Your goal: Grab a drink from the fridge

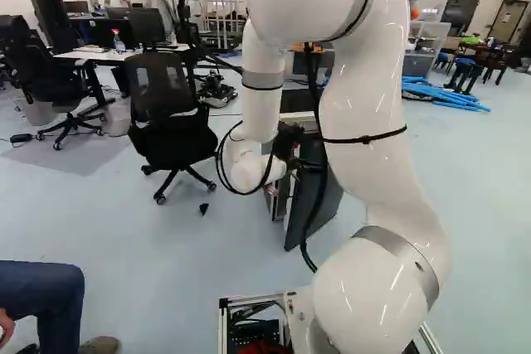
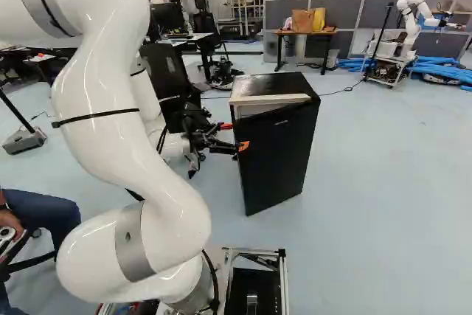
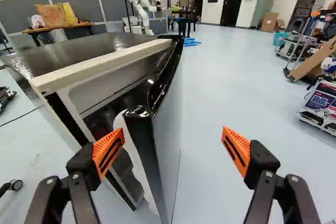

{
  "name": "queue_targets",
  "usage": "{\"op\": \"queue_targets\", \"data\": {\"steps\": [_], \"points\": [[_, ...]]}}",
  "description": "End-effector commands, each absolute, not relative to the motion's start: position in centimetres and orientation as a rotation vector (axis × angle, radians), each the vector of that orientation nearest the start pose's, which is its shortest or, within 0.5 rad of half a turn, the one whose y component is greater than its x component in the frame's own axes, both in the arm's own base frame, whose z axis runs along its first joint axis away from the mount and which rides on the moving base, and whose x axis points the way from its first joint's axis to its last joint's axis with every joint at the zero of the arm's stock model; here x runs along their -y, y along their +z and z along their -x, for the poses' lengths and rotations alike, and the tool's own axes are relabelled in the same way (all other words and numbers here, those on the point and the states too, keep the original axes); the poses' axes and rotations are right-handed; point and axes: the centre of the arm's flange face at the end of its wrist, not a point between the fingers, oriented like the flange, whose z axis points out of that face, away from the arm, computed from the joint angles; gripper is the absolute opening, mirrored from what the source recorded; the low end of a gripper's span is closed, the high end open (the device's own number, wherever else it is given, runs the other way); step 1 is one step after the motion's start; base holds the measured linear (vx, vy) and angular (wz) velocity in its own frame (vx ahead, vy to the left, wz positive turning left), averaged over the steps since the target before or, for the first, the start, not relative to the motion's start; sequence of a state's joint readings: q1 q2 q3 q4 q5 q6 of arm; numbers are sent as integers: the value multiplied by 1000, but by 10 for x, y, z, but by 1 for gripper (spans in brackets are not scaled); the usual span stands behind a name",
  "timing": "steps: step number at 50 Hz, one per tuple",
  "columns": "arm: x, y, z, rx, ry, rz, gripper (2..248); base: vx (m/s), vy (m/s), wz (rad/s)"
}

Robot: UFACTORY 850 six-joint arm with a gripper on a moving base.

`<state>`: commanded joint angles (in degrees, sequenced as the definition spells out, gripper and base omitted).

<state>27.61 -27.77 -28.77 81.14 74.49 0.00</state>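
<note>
Pale floor (image 2: 383,204) with fridge (image 3: 79,51) ahead of the end effector (image 2: 234,136).
In the wrist view, we find the end effector released, its fingers wide apart with the partly open door (image 3: 167,145) between them. Beyond the door's free edge, we see the fridge's dark interior; we cannot identify its contents. Farther back, we observe a worktop (image 3: 79,25) bearing bags (image 3: 51,15), then grey partitions (image 3: 89,9).

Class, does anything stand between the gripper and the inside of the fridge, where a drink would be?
Yes, partly: the door of the fridge, standing ajar, shows between the fingers of the open gripper and covers part of the opening. No drink is visible.
</note>
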Motion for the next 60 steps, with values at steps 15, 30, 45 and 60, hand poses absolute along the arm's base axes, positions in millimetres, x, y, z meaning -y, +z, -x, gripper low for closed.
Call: {"op": "queue_targets", "data": {"steps": [15,30,45,60], "points": [[-95,263,-346,989,1465,-1893,247,0,0,0],[-93,264,-353,1040,1453,-1832,247,0,0,0],[-88,265,-362,1100,1436,-1760,247,0,0,0],[-79,267,-367,1150,1413,-1683,247,0,0,0]]}}
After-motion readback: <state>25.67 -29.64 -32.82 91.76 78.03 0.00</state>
